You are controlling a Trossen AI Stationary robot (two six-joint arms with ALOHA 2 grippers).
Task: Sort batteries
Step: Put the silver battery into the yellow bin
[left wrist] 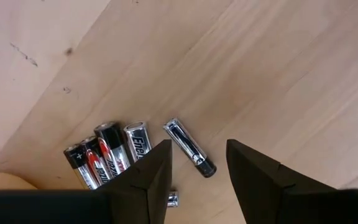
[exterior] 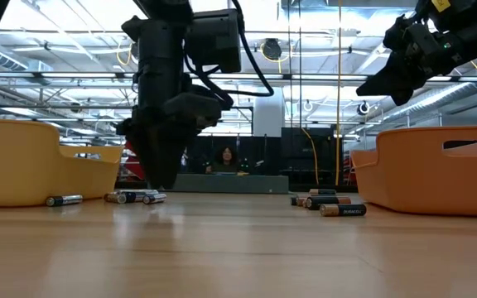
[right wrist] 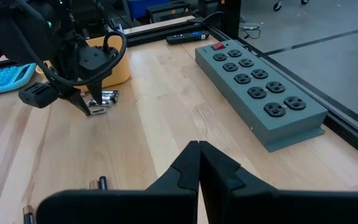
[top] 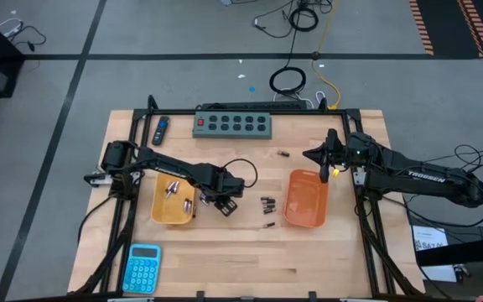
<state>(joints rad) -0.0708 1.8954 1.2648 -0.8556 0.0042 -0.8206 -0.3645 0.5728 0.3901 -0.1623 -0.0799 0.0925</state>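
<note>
Two black jointed arms. Left arm [top: 170, 168]: matte black links, looped black cable near the wrist. Right arm [top: 418, 178]: white "TROSSEN" lettering on the link, small yellow tag near the wrist, wedge-shaped black fingers [right wrist: 219, 171].

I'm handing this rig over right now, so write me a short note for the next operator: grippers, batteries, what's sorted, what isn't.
Left gripper: open, empty, low over a cluster of silver batteries lying on the table beside the yellow bin; one loose cell lies just ahead of its fingers.
Right gripper: shut, empty, waiting raised above the far end of the orange bin.
Done: a few silver batteries lie in the yellow bin. No cells are visible in the orange bin.
Left: the silver cluster, the dark batteries mid-table, and one stray near the power strip.
</note>
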